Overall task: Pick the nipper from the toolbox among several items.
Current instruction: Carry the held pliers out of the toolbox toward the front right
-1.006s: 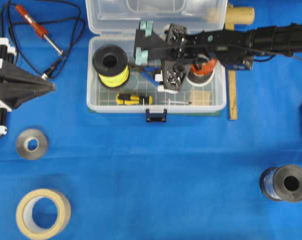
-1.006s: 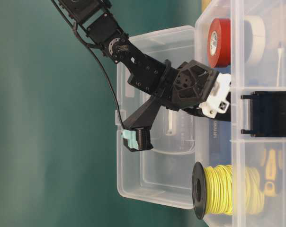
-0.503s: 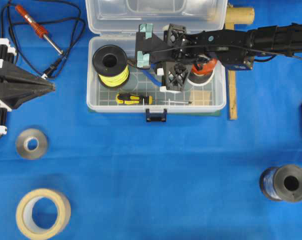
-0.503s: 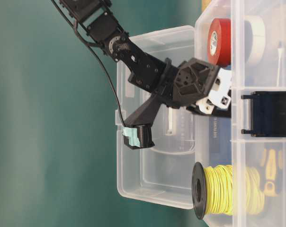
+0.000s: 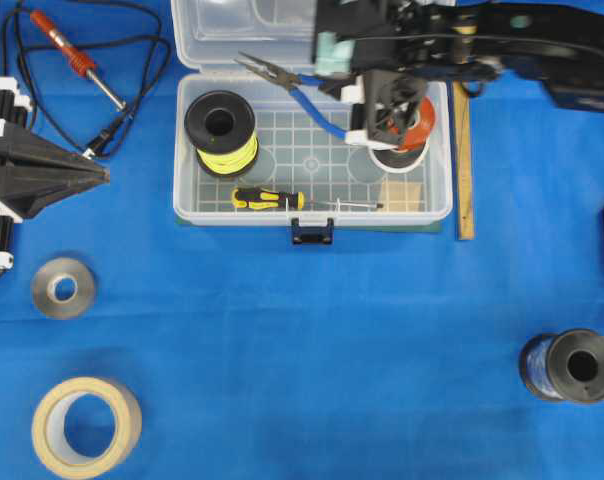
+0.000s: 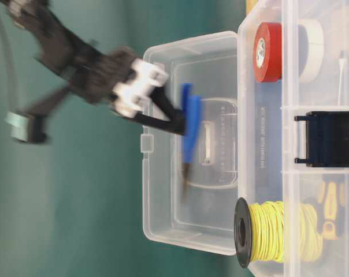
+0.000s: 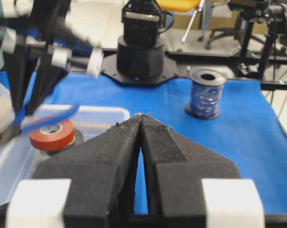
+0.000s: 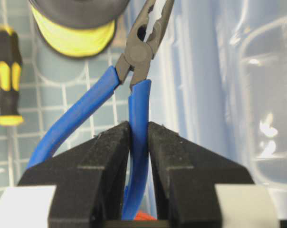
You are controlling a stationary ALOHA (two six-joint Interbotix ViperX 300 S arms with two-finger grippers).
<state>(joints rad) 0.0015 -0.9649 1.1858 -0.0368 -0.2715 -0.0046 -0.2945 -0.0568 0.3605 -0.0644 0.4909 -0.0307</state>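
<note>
Right wrist view: right end effector [image 8: 138,142] pinching one blue handle of nipper [image 8: 134,90], no legible writing.

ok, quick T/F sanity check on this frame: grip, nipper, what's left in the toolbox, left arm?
1. The right gripper is shut on one blue handle of the nipper. True.
2. The nipper lies flat on the toolbox floor. False: it is lifted clear, hanging at the lid.
3. The screwdriver is in the toolbox. True.
4. The left gripper holds the red tape roll. False: it is shut on nothing.
5. The yellow wire spool sits outside the box. False: it is inside.
</note>
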